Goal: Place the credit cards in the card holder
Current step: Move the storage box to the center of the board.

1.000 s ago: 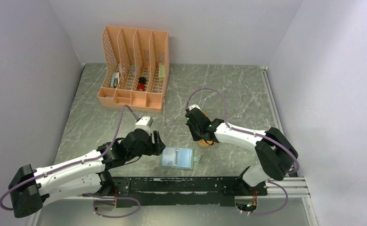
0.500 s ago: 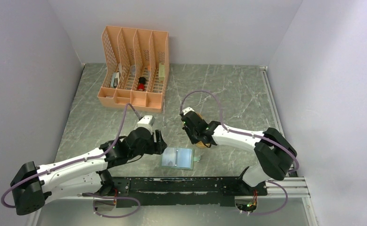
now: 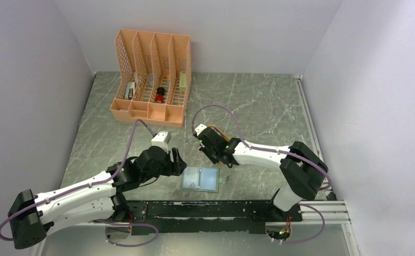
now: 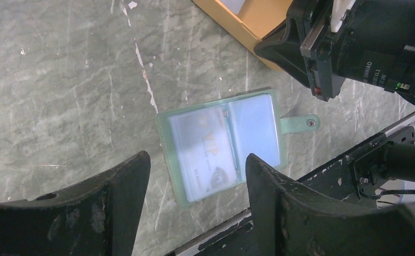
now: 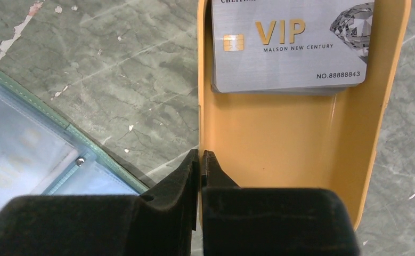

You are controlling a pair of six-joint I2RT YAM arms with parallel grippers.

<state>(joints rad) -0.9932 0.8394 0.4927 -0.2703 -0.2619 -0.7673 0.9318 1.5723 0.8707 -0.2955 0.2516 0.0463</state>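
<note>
Sitting in a small stack at the far end of the mustard-yellow tray (image 5: 279,138), the credit cards (image 5: 290,48) are not in hand, and none is lifted.

The change over the last second is in the right gripper (image 5: 201,160). Its jaws stood a little apart and have now come together. The right wrist view shows the tray's thin side wall running straight into the seam between them, so the gripper appears to be pinching the tray rim, not a card. From above, the right arm has also swung leftward, toward the card holder (image 4: 254,130). Whether the tray slid along with it is hard to tell. This reads as bringing the supply of cards closer to the wallet, with no insertion begun.

The card holder lies open and flat near the table's (image 3: 258,101) near edge, between the two arms, with its snap tab (image 4: 301,124) spread out to one side. One clear sleeve already holds a card. The left gripper (image 4: 197,160) hovers over it with its fingers wide apart and empty, and has barely shifted.

The top card in the tray carries a gold chip, "VIP" in gold, "MALSON NEW CENTURY", "NO.88888843" and a diamond graphic. A line above these is cut off by the frame. "VIP" also shows faintly through the filled sleeve. Small white print on the right arm's housing is too small to read.
</note>
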